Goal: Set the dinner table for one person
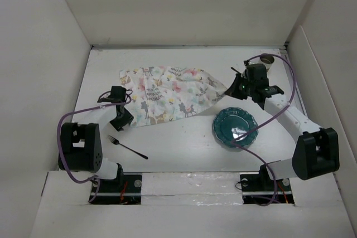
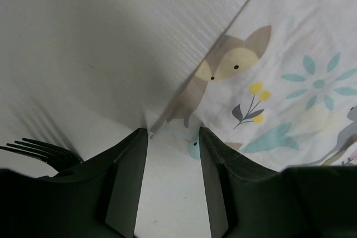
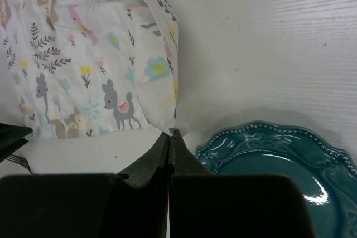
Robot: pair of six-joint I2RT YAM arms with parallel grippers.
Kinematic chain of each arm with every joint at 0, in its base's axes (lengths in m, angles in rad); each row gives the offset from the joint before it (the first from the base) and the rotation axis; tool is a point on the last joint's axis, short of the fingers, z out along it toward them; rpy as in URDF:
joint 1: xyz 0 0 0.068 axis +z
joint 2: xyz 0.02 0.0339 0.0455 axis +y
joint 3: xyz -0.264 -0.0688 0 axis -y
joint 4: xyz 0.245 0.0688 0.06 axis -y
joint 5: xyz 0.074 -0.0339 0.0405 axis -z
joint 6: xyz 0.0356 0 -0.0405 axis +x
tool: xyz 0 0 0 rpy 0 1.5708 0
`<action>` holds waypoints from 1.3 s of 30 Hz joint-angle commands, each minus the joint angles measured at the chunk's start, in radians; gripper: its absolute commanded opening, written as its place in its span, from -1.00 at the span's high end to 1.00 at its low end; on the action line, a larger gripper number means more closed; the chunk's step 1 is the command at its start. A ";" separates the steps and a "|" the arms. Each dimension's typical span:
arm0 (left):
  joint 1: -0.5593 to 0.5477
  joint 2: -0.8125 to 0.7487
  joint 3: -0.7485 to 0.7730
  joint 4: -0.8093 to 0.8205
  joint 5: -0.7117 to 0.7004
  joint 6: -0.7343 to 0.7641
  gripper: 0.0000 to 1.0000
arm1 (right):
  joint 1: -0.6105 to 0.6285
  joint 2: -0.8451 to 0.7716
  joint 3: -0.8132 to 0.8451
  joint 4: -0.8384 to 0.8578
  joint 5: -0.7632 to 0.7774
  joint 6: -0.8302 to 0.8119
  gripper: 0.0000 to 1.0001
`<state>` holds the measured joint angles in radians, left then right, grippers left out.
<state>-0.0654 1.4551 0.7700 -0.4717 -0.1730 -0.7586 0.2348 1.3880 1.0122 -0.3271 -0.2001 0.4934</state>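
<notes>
You have one dinner table (image 1: 184, 149), the large plain white matte surface, filling the floor of the white-walled enclosure, with both arm bases at its near edge.

On it you can count one rectangular cloth mat (image 1: 167, 93) printed with pastel animals and leaves, one round teal ceramic plate (image 1: 235, 126) with a beaded, scalloped rim, one black fork (image 1: 127, 147), and one small round vessel (image 1: 268, 59) in the far right corner, too small to tell whether it is a cup or a bowl.

The cloth mat lies in the middle of the table, towards the far side. It is rumpled, and its right part folds over itself.

Your right gripper (image 3: 172, 133) has its two fingers pressed tightly together on the mat's right corner, pinching the fabric just beside the plate's rim. In the top view that corner is lifted off the table under the right gripper (image 1: 233, 88).

Your left gripper (image 2: 173, 132) has its two fingers standing apart, with nothing clamped between them. The mat's near left corner lies right at the fingertips, and the right finger overlaps the printed fabric.

The fork lies on bare table near the left arm, apart from the cloth mat. Its tines (image 2: 39, 150) show at the left edge of the left wrist view.

The plate sits on bare table near the right arm, close to the mat.
</notes>
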 commanded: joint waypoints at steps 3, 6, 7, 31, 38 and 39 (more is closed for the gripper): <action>0.004 0.054 -0.035 0.027 -0.072 -0.013 0.19 | -0.015 -0.041 -0.024 0.043 -0.019 -0.010 1.00; 0.004 0.082 -0.040 0.057 -0.086 -0.001 0.20 | -0.025 -0.049 -0.029 0.042 -0.031 -0.009 1.00; 0.004 0.086 -0.038 0.068 -0.085 0.005 0.25 | -0.025 -0.050 -0.027 0.040 -0.032 -0.009 1.00; 0.004 -0.233 0.771 -0.041 0.000 0.143 1.00 | -0.025 -0.284 0.350 -0.159 0.024 0.011 1.00; -0.043 -0.121 0.616 -0.104 0.144 0.203 1.00 | -0.025 -0.199 0.384 -0.182 -0.018 0.011 1.00; -0.097 -0.122 0.526 -0.082 0.156 0.215 0.60 | -0.025 -0.196 0.317 -0.161 -0.019 0.017 1.00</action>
<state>-0.0814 1.2671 1.4784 -0.4728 -0.0952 -0.5938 0.2153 1.1378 1.4216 -0.4717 -0.2039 0.4980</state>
